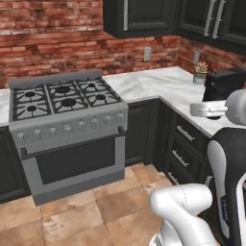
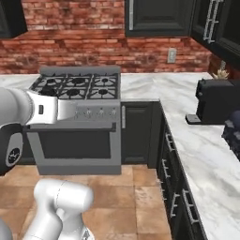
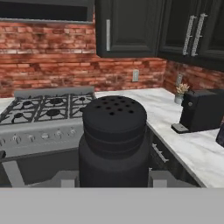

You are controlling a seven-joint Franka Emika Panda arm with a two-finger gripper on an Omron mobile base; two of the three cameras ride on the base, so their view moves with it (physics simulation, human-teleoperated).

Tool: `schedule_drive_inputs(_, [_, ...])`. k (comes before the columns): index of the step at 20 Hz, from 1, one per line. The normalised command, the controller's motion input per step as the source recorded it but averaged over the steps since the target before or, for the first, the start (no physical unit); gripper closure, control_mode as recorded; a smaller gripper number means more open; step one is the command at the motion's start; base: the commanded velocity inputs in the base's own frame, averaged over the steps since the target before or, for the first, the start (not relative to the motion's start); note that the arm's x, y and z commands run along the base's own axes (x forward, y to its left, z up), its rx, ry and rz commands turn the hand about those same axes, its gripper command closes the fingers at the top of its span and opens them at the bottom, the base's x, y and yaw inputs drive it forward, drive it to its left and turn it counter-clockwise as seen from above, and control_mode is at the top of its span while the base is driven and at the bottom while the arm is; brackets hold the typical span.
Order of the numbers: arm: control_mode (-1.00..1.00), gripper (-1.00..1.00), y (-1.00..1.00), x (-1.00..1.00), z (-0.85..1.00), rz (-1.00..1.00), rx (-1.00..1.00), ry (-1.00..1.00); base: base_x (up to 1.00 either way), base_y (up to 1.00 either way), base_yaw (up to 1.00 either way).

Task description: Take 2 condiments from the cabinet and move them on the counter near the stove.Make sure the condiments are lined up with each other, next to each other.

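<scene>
A black shaker-like condiment [image 3: 114,140] with a perforated round top fills the middle of the hand view, and my gripper [image 3: 112,178] is shut on its body, a finger [image 3: 65,178] on each side. Beyond it stand the grey six-burner stove [image 3: 43,109] and, to its right, the white marble counter [image 3: 162,109]. From the base cameras the stove [image 1: 62,103] [image 2: 77,86] sits against the brick wall, with the counter [image 1: 158,84] [image 2: 197,136] running round the corner. Near-black cabinet doors [image 3: 129,28] [image 1: 139,17] [image 2: 159,16] with silver bar handles hang shut above.
A black coffee machine [image 1: 223,84] [image 2: 218,101] [image 3: 201,109] and a small potted plant [image 1: 201,72] [image 2: 219,74] stand on the counter's right run. A dark object [image 2: 232,131] lies at its right edge. Low drawer cabinets [image 1: 185,144] line the tiled floor [image 1: 96,202].
</scene>
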Motion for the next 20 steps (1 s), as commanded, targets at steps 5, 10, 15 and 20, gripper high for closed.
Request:
schedule_drive_inputs(5, [1.0, 1.0, 0.0, 0.0, 0.0, 0.0, 0.0, 0.0, 0.7, -0.25, 0.2])
schedule_drive_inputs(10, [1.0, 1.0, 0.0, 0.0, 0.0, 0.0, 0.0, 0.0, 0.72, -0.19, 0.22])
schedule_drive_inputs(15, [1.0, 1.0, 0.0, 0.0, 0.0, 0.0, 0.0, 0.0, 0.68, -0.25, 0.22])
schedule_drive_inputs(20, [1.0, 1.0, 0.0, 0.0, 0.0, 0.0, 0.0, 0.0, 0.6, -0.37, 0.2])
